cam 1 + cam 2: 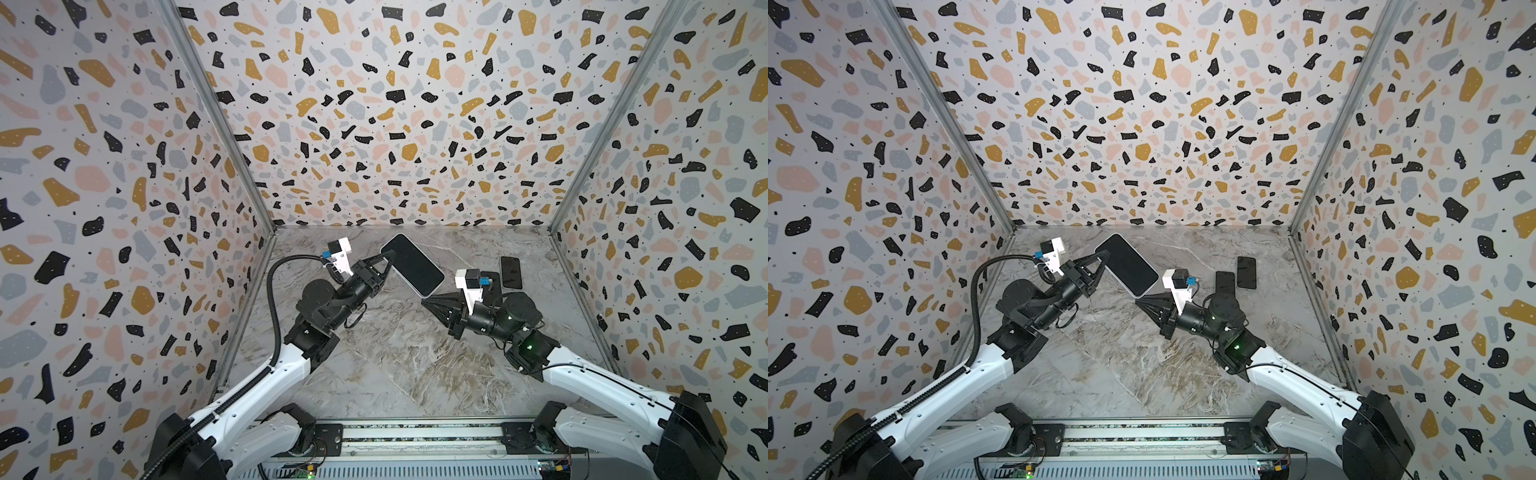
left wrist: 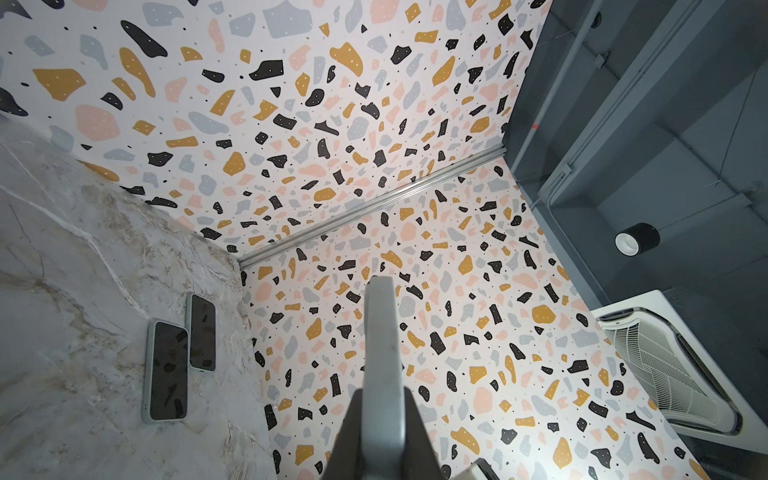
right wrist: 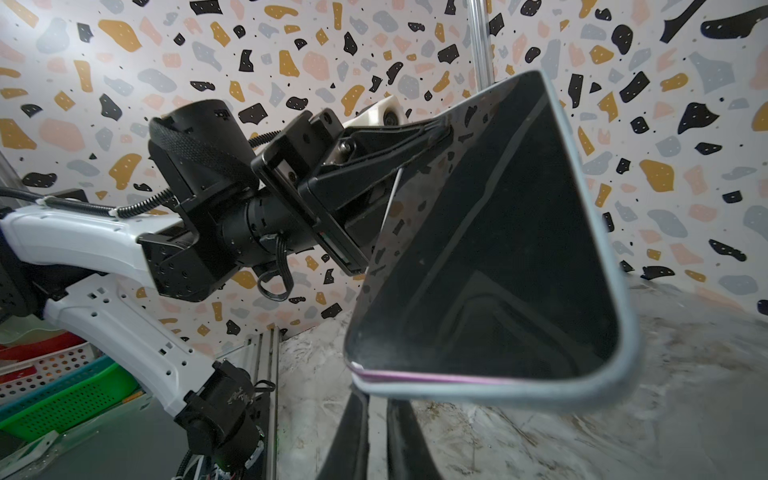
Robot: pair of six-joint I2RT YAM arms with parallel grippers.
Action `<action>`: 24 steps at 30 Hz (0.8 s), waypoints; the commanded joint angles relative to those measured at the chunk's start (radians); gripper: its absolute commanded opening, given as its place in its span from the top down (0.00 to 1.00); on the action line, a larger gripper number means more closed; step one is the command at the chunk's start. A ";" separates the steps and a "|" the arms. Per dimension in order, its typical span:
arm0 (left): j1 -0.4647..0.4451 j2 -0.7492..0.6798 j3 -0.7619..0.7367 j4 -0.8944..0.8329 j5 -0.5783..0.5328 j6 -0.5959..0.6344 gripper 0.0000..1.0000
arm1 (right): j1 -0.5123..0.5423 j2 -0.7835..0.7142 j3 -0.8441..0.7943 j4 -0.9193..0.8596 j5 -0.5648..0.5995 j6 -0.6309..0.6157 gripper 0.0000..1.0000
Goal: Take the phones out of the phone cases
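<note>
Table: marble-patterned top. Two handsets lie flat near the far right corner, dark screens up, one just beside the other, staggered lengthwise. Speckled walls stand on three sides, joined by metal corner posts. Green basket sits outside the enclosure. Overhead are a ceiling vent and a round lamp.

Robot lab cell: terrazzo-print panel walls, marble-print tabletop, aluminium base rail, bare ceiling ducts.

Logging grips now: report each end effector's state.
Left end effector: closed on an edge of the cased phone.
Right end effector: closed, tips at its corner; grip unclear.
</note>
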 commanded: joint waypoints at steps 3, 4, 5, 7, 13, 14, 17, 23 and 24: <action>-0.010 0.019 0.025 0.013 0.126 0.022 1.00 | 0.000 -0.016 0.079 0.017 0.126 -0.084 1.00; -0.010 0.021 0.023 0.014 0.127 0.025 1.00 | 0.000 -0.018 0.075 0.017 0.140 -0.082 1.00; -0.010 0.021 0.019 0.017 0.127 0.024 1.00 | 0.000 -0.024 0.068 0.028 0.149 -0.081 1.00; -0.009 0.019 0.014 0.025 0.121 0.028 1.00 | -0.001 -0.035 0.051 0.051 0.157 -0.067 1.00; 0.031 0.027 0.021 0.070 0.142 0.040 1.00 | -0.004 -0.111 -0.001 -0.027 0.151 -0.030 0.88; 0.043 0.031 0.021 0.089 0.155 0.043 1.00 | -0.008 -0.137 -0.029 -0.034 0.150 -0.013 0.78; 0.070 0.045 0.014 0.169 0.192 0.045 1.00 | -0.034 -0.196 -0.078 -0.076 0.129 0.040 0.46; 0.082 0.089 0.005 0.371 0.271 0.054 1.00 | -0.220 -0.306 -0.132 -0.078 -0.058 0.254 0.19; 0.082 0.094 0.003 0.402 0.282 0.053 1.00 | -0.268 -0.312 -0.128 -0.072 -0.108 0.302 0.18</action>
